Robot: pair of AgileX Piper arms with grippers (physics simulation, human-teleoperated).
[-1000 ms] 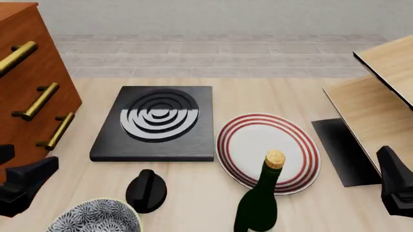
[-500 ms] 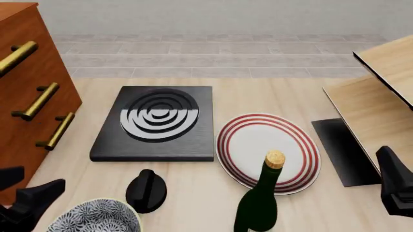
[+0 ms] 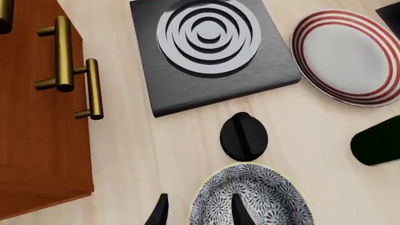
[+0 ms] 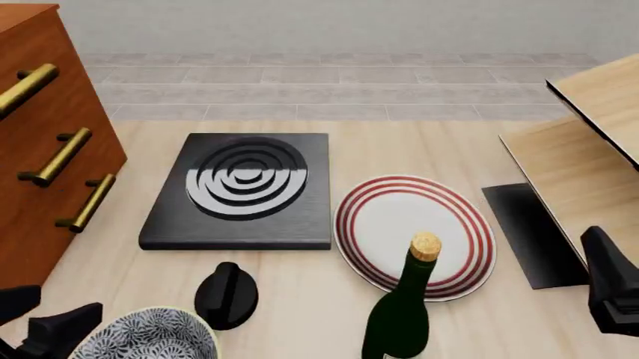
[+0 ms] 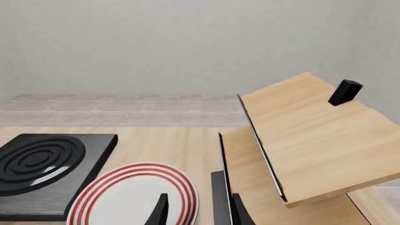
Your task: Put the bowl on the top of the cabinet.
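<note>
The black-and-white floral bowl (image 4: 148, 334) sits on the pale wooden surface (image 4: 299, 299), not yet lifted toward the reddish-brown wooden cabinet (image 4: 45, 149). The left end effector (image 3: 196, 211) straddles its rim, open and gripping nothing; the right end effector (image 5: 196, 211) is open and empty.

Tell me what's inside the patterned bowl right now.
Nothing shows inside the bowl: the left wrist view shows only its floral-patterned inner wall. One finger of the left gripper covers a strip of the interior, and the near part lies outside both views.
</note>
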